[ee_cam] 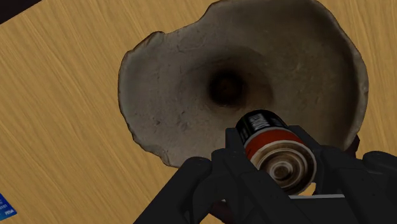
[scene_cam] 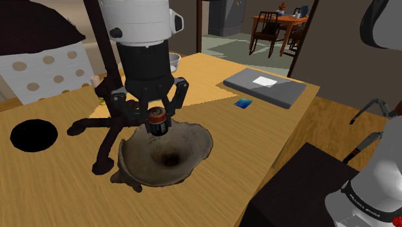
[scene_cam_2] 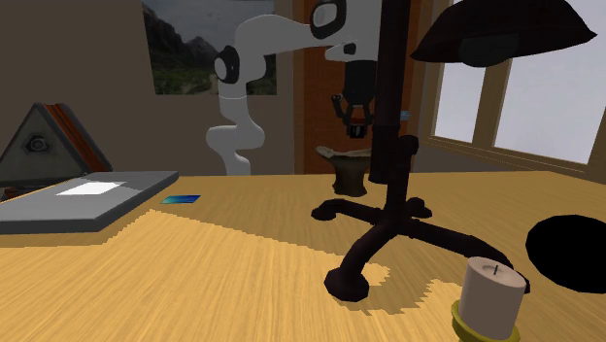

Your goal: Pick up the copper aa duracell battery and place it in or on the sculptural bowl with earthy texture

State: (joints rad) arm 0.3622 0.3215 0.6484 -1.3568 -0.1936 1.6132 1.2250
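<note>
One thing matters in this step: letting go over the hollow, not over the rim. The pincer is clenched around the battery, a black and copper-red cylinder whose metal end cap faces the wrist camera. It hangs at the middle of the shoulder view, just above the bowl. The bowl, a rough grey-brown funnel with a wavy lip, sits on the wooden surface in the lower middle of that frame. In the wrist view the battery lies over the bowl's inner slope, a little off the dark central pit. A good release would shift slightly toward that pit, lower the battery within the walls, then open gently so it slides inward rather than bouncing out. The black lamp foot beside the bowl, at centre left, needs clearance.
</note>
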